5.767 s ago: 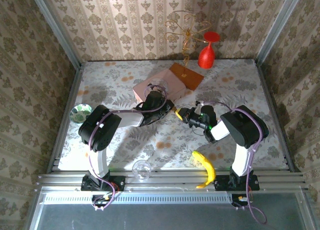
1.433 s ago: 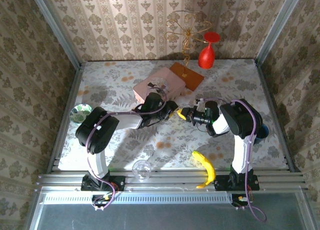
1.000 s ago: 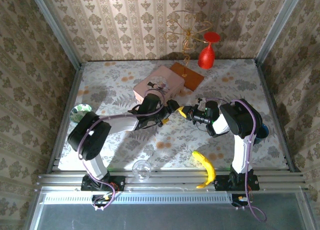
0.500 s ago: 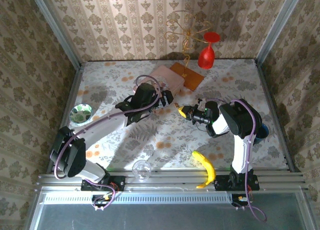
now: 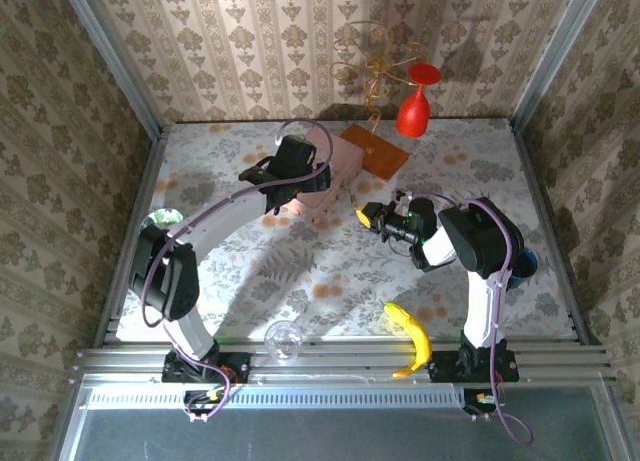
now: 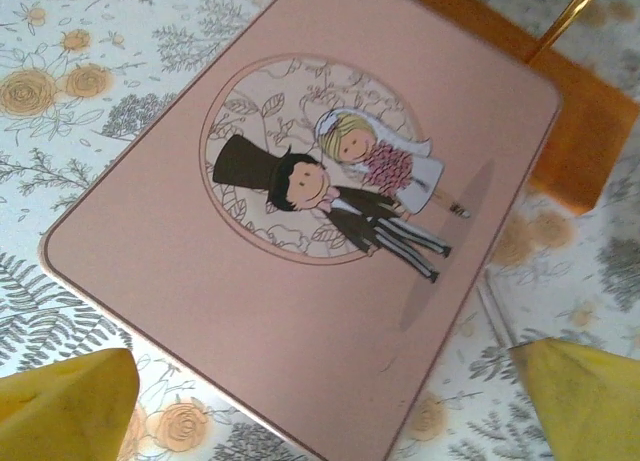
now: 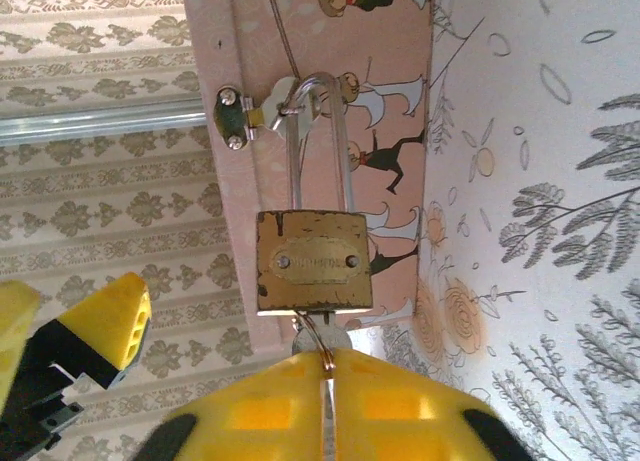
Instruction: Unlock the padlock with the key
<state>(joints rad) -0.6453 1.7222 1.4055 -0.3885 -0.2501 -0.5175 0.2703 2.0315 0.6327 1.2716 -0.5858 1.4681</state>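
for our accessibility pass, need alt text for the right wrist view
A small brass padlock is hooked by its pale shackle through a silver hasp on a pink picture box, with a metal ring at its base. The end effector's yellow fingers sit along the bottom edge.

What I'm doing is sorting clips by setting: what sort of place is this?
Probably a staged robot test cell, not a home: wallpapered panel walls, two arms bolted to a metal rail, and a floral-covered table strewn with props like a banana and a red goblet.
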